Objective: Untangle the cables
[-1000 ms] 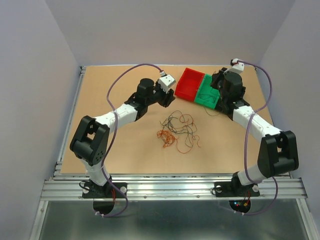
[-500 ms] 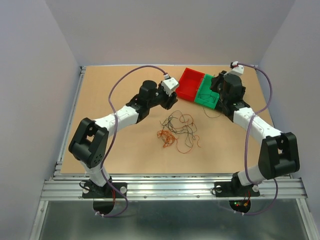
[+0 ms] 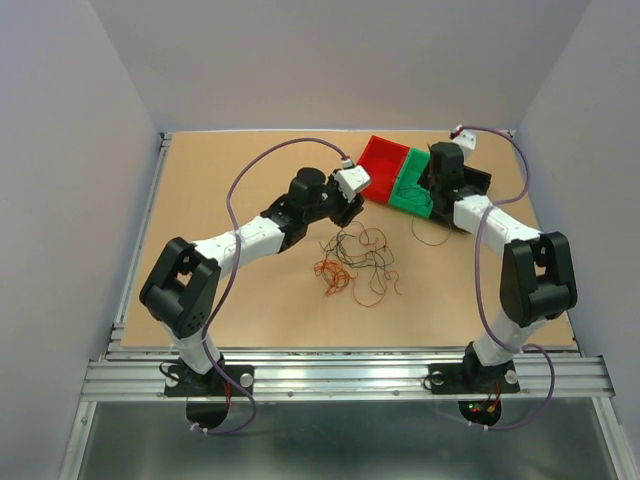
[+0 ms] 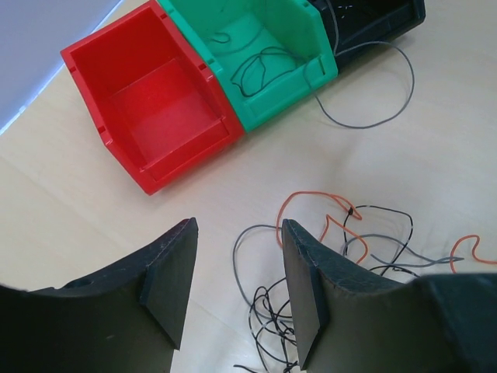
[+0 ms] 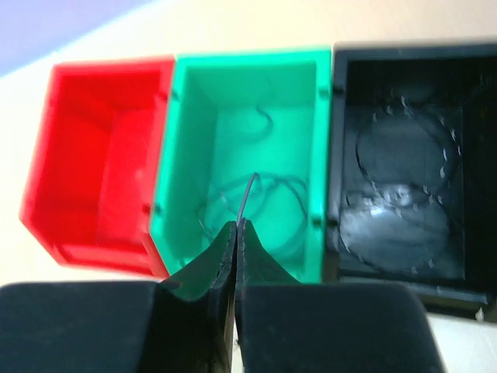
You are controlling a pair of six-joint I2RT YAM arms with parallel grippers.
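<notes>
Tan wooden bench [image 3: 220,200] fills a pale-walled enclosure. At its far side we see three open boxes standing side by side and touching: a red plastic bin [image 4: 116,35], a green plastic bin [image 5: 248,58] and a black plastic bin [image 5: 404,48]. Near the bench's middle lie the thin, curly cables [image 3: 355,262], black, grey and orange-red strands in one loose knot, well apart from the bins.

We judge the sorting barely begun. The green bin holds a few dark strands and the red bin shows nothing inside. In the black bin we make out faint coils, but the right wrist view is too blurred to be sure. One long grey loop [image 4: 373,116] lies on the bench just beside the green and black bins, with one end running up over a bin edge. Most wires, and every orange-red one we can see, are in the knot.

Our right end effector [image 5: 235,233] hangs above the green bin, fingers pressed together and, it appears, pinching a single dark wire [image 5: 250,190]. Our left end effector [image 4: 238,241] hovers released over the knot's far edge, holding nothing.
</notes>
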